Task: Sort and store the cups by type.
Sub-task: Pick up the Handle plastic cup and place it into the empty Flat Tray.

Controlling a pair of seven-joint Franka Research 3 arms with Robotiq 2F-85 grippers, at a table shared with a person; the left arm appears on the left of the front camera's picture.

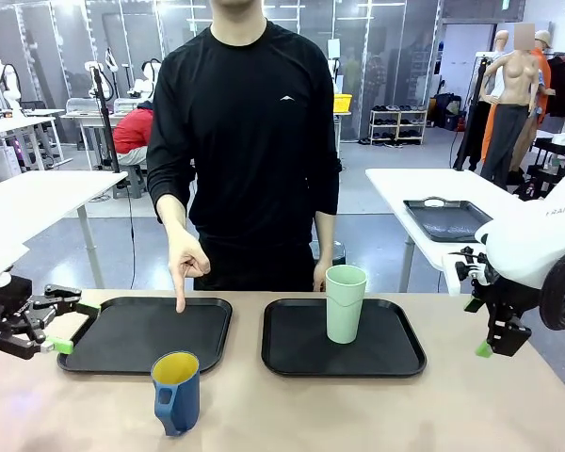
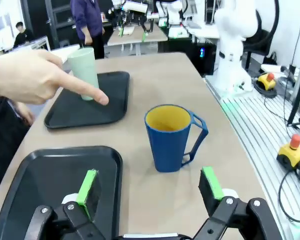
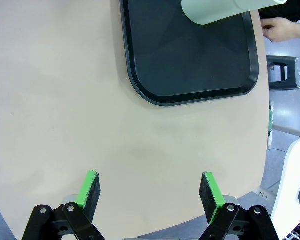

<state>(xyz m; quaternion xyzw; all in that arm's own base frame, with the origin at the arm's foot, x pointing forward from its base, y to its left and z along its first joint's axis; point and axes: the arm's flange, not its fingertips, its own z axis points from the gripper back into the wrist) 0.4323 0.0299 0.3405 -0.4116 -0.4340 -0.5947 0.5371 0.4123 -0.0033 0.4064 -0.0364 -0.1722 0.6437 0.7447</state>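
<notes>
Find the dark blue mug (image 1: 176, 393) upright on bare table (image 1: 358, 414), just beside the left tray (image 1: 122, 331) at its 5 o'clock. Viewed along the left gripper (image 2: 149, 186), spread wide and empty, sits at 12 o'clock, handle turned to 3 o'clock. Lies far nearer that gripper than the right gripper (image 3: 150, 192), also wide and empty. Note the mint tumbler (image 1: 345, 303) standing on the right tray (image 1: 395, 350), a person's hand (image 1: 185, 264) pointing into the left tray.

Two black trays lie side by side along the far edge of the tan table (image 1: 358, 414), one tray (image 1: 122, 334) toward its left end and the other tray (image 1: 395, 350) right of the middle. A person in a black top (image 1: 254, 122) stands behind that edge. On a white side table (image 1: 405, 188) farther back lies a third dark tray (image 1: 447, 221), perhaps holding something small.
</notes>
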